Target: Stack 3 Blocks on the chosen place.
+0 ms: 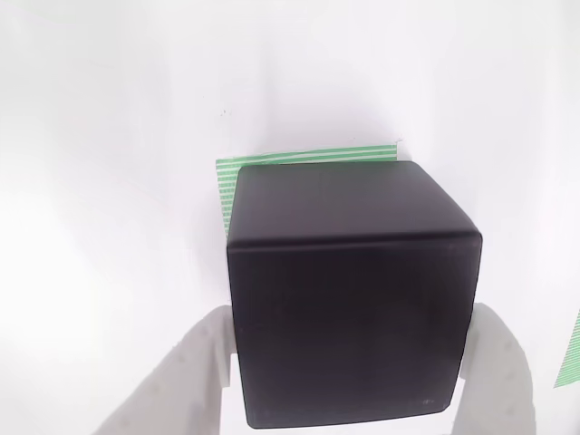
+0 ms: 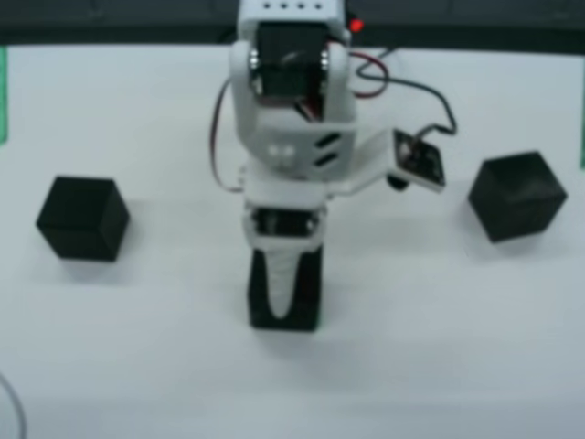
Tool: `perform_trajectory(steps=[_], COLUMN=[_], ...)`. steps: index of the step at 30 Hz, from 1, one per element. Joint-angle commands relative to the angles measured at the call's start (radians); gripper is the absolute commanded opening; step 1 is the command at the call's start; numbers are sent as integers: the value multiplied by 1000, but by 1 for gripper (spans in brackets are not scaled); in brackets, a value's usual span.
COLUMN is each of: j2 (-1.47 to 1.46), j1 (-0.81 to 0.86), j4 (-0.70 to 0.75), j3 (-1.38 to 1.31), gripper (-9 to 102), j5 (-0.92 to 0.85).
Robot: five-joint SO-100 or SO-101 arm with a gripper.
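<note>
In the wrist view a matte black block [image 1: 349,299] stands between my two white fingers [image 1: 204,362], which press against its left and right sides. My gripper [image 1: 352,313] is shut on this block. Behind and beside it peeks the chosen place [image 1: 304,155], a green-and-white striped patch that the block mostly covers. From the fixed view, my gripper [image 2: 285,291] points down over the same block [image 2: 306,302] at the centre. A second block [image 2: 82,218] sits apart on the left and a third block [image 2: 516,195] on the right.
The white surface [image 2: 439,366] runs all around. A dark panel [image 2: 110,18] borders the far edge. Green strips show at the left edge [image 2: 3,96] and right edge [image 2: 582,119]. Another striped piece [image 1: 571,353] shows at the wrist view's right border. Arm cables [image 2: 411,91] loop to the right.
</note>
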State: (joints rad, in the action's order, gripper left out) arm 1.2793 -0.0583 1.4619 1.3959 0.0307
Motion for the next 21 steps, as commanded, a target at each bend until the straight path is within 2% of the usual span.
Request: perform_trajectory(steps=[1,13,21], j2=[17,40,83], j1=[-17,5,43], j4=[3,32,44], j3=[11,35,23], gripper=[22,38,40], j5=[-18,-84,-135])
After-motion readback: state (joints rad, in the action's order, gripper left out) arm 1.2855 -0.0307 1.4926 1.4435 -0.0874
